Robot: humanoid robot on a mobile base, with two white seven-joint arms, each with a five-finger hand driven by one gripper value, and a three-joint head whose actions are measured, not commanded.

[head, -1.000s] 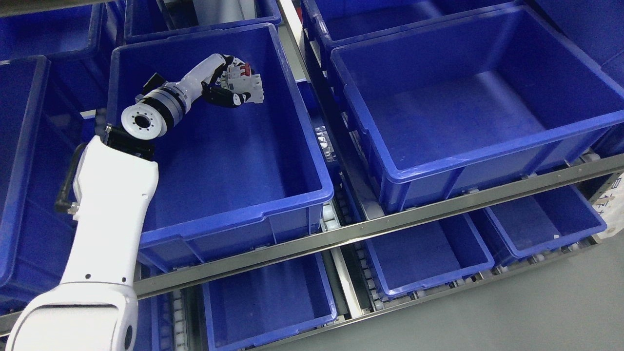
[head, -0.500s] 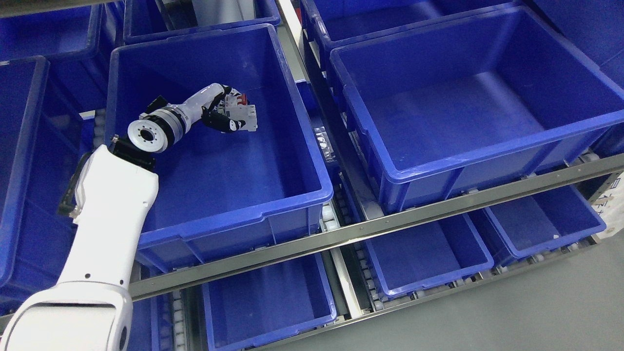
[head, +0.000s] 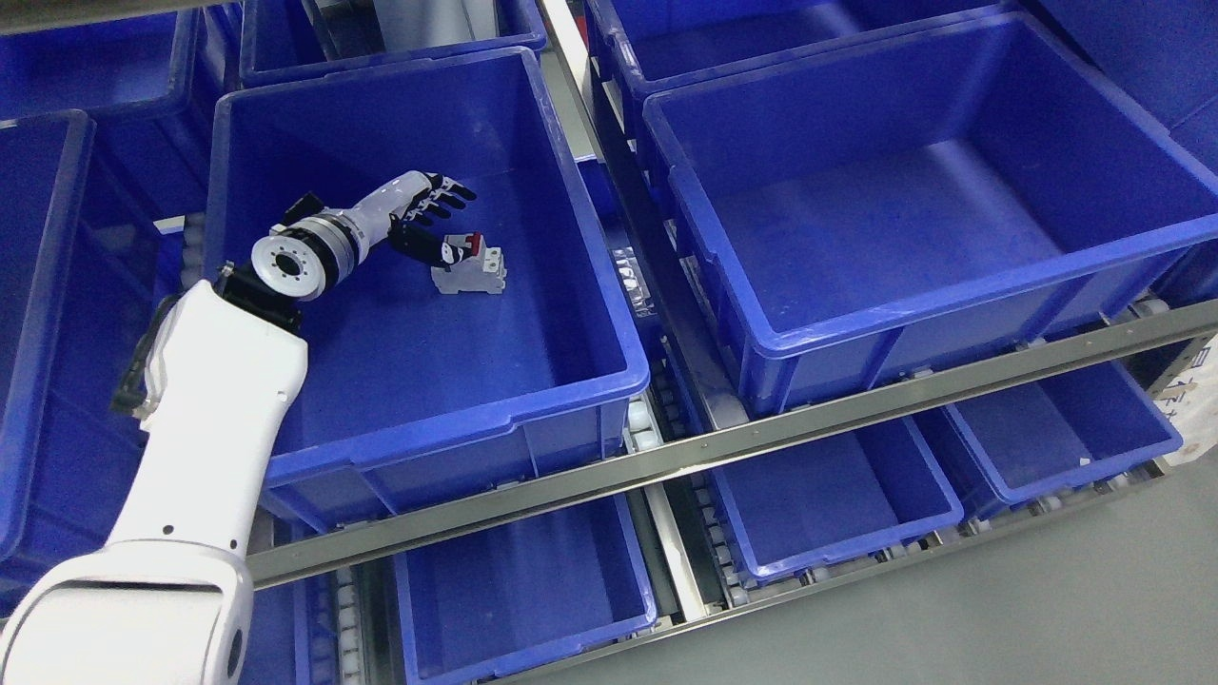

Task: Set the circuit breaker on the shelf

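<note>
While my left hand (head: 419, 214) hovers with fingers spread, holding nothing, I see the breaker (head: 468, 269) lying on the bin (head: 428, 400) floor just beside its thumb.

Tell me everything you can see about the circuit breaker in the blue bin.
The circuit breaker is a small blocky unit, white or light grey, apparently plastic, with a red part at its upper left. It rests on the floor of the blue bin, toward the back, clear of the walls. It sits slightly askew. The left hand is open just beside it, fingers spread; the thumb reaches close to the red part, but actual contact cannot be confirmed. Finer details such as print are too small to read.
</note>
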